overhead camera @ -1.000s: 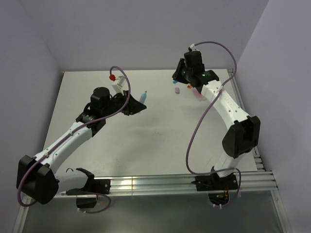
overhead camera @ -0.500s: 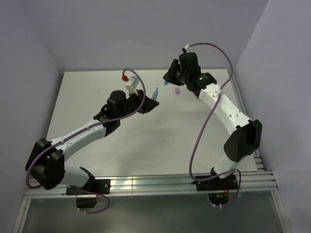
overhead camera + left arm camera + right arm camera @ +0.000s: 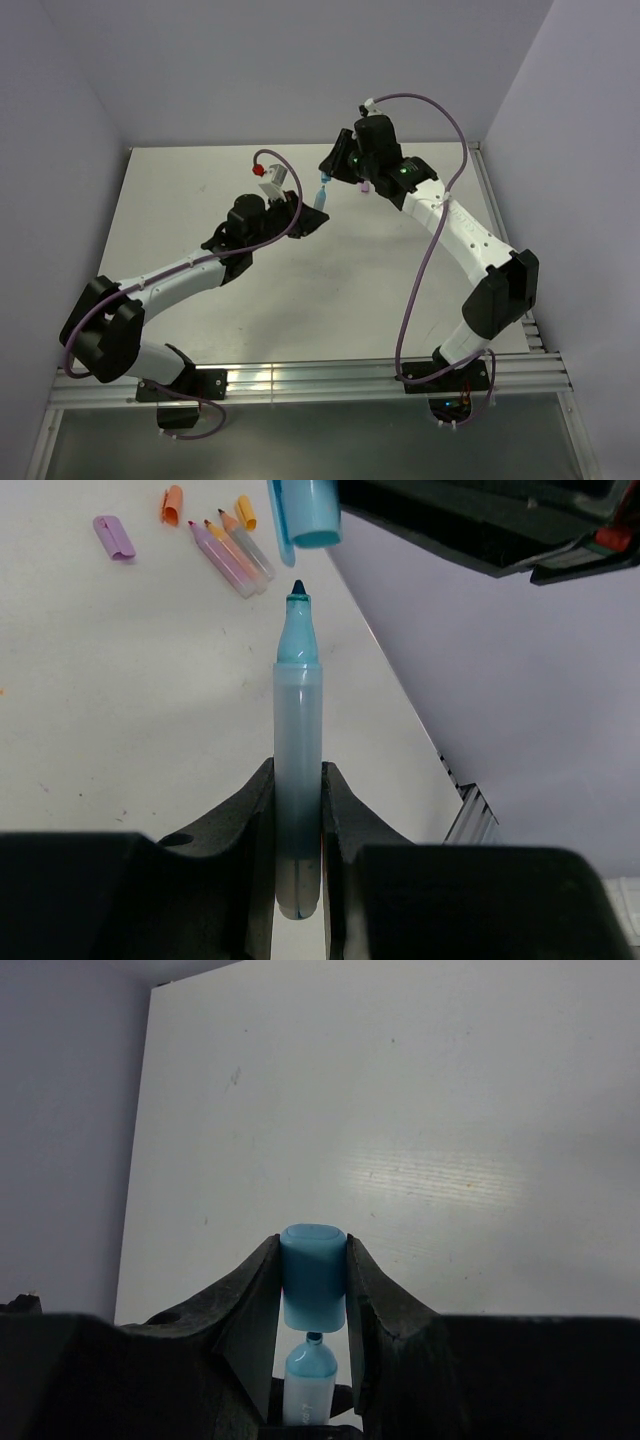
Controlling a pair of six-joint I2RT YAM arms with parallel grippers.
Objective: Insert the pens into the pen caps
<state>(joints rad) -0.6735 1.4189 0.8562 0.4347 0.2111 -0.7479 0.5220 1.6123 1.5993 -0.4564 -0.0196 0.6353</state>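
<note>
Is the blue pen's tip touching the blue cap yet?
Apart. The left wrist view shows a clear gap between the tip of the blue pen and the blue cap above it.

Soft, even white light over a pale table, with no harsh shadow in any view.

In the top view the table (image 3: 170, 190) is lit from above, and only faint, soft-edged shadows are cast beneath the arms; the walls are tinted lavender. In the right wrist view a broad patch of glare is seen on the table surface, and the blue cap (image 3: 314, 1275) is rendered sharply against a dark, underexposed foreground. In the left wrist view the blue pen (image 3: 297, 780) is shown in focus, while the loose pens (image 3: 223, 561) far behind it are slightly soft.
</note>
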